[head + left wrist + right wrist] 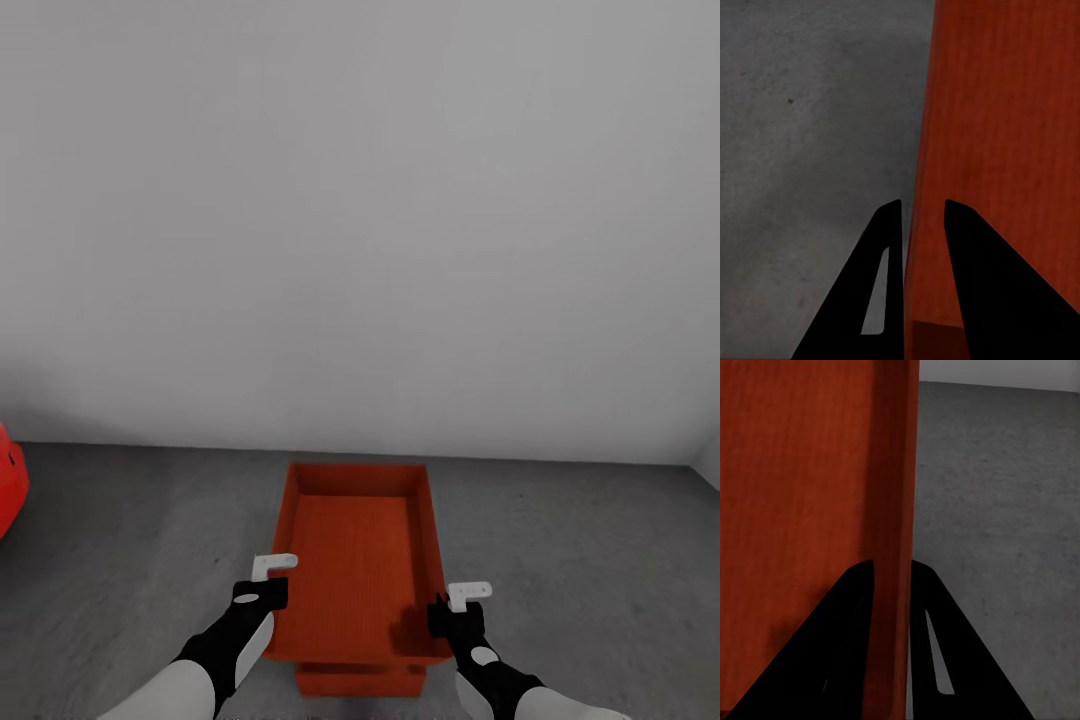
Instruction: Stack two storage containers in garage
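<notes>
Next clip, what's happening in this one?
A two-armed robot holds an orange-red storage container by its long side walls: the left gripper straddles one wall, the right gripper the other. Under its near end shows part of a second container on the grey concrete floor, so the held one sits on or just above it. A white wall is ahead; something red is at far left.

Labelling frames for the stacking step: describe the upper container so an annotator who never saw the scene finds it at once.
On the dark grey concrete floor before the plain white wall, find the orange-red stack in the middle. The upper orange-red open-topped rectangular container has each long wall pinched by an end effector, left and right. The lower orange-red container shows just as a strip under its near edge.
</notes>
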Robot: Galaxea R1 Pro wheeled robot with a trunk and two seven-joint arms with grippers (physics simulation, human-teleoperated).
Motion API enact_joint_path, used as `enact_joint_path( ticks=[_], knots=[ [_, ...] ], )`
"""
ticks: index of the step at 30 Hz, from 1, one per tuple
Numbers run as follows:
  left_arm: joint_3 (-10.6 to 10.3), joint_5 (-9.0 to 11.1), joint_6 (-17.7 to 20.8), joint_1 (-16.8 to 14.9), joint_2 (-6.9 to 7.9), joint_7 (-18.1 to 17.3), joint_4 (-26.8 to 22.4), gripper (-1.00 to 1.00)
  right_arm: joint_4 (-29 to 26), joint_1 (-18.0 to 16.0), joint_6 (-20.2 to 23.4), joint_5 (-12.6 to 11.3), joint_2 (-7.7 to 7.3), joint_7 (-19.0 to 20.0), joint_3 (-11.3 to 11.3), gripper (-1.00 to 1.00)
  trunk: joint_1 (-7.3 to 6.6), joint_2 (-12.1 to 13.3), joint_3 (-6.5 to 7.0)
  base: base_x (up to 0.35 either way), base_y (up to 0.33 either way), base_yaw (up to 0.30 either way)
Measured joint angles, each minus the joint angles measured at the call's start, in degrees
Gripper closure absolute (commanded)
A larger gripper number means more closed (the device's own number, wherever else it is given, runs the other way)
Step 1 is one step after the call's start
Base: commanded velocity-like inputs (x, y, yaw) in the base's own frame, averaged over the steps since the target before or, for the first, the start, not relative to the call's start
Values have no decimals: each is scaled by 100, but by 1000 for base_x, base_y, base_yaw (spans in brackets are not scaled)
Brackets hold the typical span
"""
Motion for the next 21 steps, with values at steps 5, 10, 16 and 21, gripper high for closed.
enact_joint_path(
  ticks=[5, 10, 16, 21],
  knots=[
    [-2, 1, 0, 0, 0, 0, 0, 100, 1, 0, -2, -3, 0, 1, 2, 100, 0, 0, -45, 0, 0, 0],
    [0, 0, 0, 0, 0, 0, -1, 100, 0, 0, -1, -1, 0, 0, 0, 100, 0, 0, -91, 0, 0, 0],
    [6, -8, 0, 0, 0, -2, -3, 100, -1, 0, -1, 3, 0, 1, -4, 100, -1, 0, -146, 59, 0, 0],
    [20, -20, 1, 1, -1, -10, 4, 100, 3, 1, 1, -7, 0, 2, 7, 100, -2, -1, -176, 194, 0, 0]
  ],
)
